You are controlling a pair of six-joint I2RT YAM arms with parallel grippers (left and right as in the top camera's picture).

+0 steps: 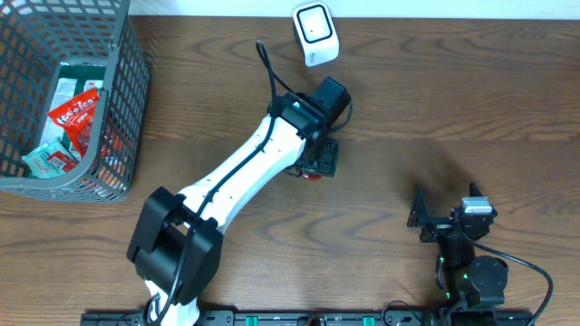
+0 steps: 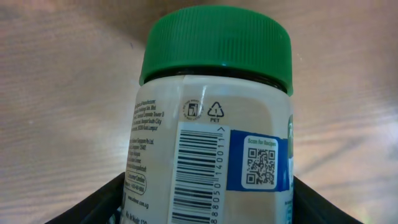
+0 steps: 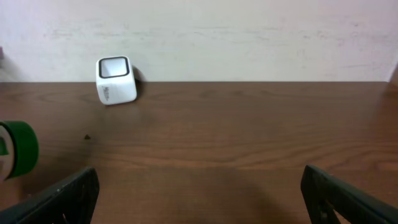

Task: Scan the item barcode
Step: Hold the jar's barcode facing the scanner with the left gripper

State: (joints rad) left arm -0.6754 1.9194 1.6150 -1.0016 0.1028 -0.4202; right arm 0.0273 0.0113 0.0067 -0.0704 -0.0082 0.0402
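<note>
Overhead: clamps left gripper (image 1: 317,161) mid-table, near white barcode scanner (image 1: 315,33); rests right gripper (image 1: 421,217) spread wide, well apart. Left wrist: grasps green-lidded jar (image 2: 211,143) between dark fingers (image 2: 106,202), barcode (image 2: 196,177) facing camera. Right wrist: catches jar at left edge, scanner beyond.

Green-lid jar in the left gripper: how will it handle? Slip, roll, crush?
Jar is marked PET, so probably rigid and not fragile. Smooth label may slip between the fingers. Round body and lid: likely rolls if laid on its side.
</note>
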